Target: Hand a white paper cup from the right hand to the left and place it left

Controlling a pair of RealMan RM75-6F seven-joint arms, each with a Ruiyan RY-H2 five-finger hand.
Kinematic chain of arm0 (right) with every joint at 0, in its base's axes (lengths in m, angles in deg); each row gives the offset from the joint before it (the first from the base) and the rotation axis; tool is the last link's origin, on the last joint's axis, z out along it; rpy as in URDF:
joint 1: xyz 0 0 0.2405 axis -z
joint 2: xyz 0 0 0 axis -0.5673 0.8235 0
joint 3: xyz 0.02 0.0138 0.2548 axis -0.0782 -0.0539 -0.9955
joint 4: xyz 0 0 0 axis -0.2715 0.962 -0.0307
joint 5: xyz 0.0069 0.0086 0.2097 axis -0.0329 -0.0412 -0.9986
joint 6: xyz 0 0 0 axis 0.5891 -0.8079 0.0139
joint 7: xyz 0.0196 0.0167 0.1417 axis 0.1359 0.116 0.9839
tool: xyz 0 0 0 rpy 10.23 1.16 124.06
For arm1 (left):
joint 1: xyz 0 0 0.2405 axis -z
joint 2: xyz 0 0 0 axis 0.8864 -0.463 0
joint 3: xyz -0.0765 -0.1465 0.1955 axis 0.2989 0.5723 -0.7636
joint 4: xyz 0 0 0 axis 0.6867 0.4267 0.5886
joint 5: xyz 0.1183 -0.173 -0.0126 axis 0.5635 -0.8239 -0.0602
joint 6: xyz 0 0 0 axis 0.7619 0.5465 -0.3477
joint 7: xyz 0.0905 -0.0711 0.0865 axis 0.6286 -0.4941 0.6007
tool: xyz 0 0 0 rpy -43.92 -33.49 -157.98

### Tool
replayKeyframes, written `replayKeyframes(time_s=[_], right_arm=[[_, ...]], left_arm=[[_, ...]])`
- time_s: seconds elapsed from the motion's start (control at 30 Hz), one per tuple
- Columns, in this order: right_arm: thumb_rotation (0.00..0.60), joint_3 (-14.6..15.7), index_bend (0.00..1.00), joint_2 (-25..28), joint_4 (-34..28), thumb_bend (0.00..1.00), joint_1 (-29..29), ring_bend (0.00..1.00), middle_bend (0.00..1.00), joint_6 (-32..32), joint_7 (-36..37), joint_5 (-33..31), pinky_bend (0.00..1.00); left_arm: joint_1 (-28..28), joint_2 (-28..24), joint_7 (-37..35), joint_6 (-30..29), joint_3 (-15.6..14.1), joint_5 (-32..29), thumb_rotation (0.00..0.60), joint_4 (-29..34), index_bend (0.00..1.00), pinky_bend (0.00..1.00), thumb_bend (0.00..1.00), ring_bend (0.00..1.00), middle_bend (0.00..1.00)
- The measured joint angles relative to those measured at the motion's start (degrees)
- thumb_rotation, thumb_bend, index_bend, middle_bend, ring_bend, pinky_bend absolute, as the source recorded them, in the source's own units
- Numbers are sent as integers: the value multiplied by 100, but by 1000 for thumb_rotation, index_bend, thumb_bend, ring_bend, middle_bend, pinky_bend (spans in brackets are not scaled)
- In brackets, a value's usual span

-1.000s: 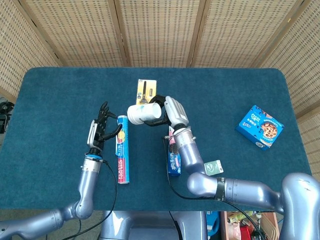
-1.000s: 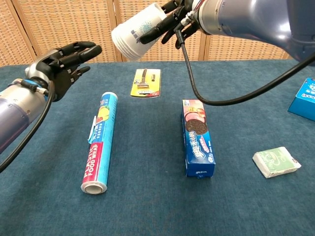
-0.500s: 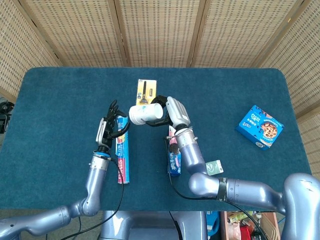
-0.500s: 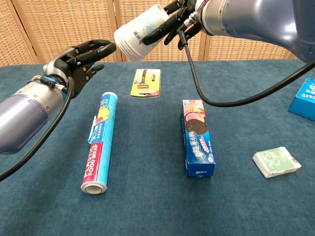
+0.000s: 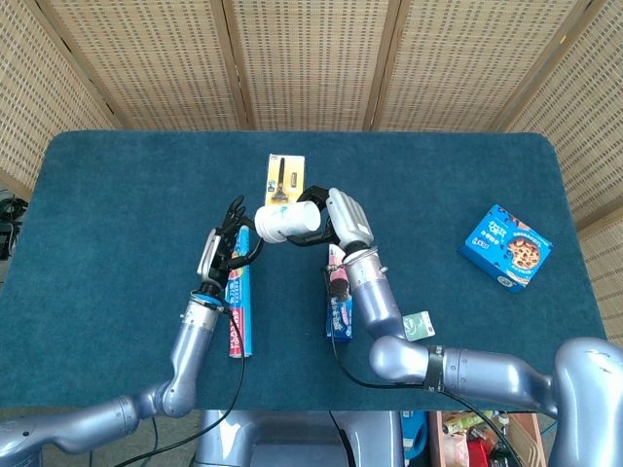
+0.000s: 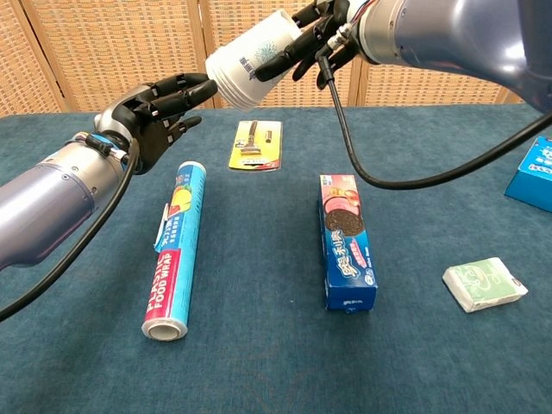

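My right hand (image 5: 336, 219) (image 6: 323, 33) grips a white paper cup (image 5: 284, 223) (image 6: 248, 60) with a blue print, held on its side in the air above the table, its mouth pointing left. My left hand (image 5: 229, 251) (image 6: 155, 110) is raised with its fingers spread, holding nothing. Its fingertips reach right up to the cup's rim at the left; whether they touch it I cannot tell.
On the blue table (image 5: 117, 195) lie a food-wrap roll (image 5: 238, 316) (image 6: 172, 250) below my left hand, a yellow razor pack (image 5: 283, 179) (image 6: 255, 144), a cookie box (image 5: 338, 302) (image 6: 345, 241), a small green-and-white packet (image 5: 416, 325) (image 6: 484, 283) and a blue box (image 5: 505, 245) (image 6: 533, 172) at the right.
My left hand has moved right, from well left of the cup to right at its rim. The right hand has shifted the cup slightly right.
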Motion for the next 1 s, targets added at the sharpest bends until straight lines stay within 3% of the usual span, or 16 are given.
replayKeyframes(time_s=[0.4, 1.0], right_arm=[[600, 75, 755, -42, 105, 290, 13, 485, 628, 26, -14, -7, 704], [600, 83, 755, -2, 16, 290, 40, 485, 628, -44, -73, 20, 704]], left_arm=[[268, -370, -550, 687, -134, 425, 600, -373, 520, 0, 403, 0, 0], [427, -288, -701, 665, -143, 269, 600, -512, 646, 0, 408, 0, 0]])
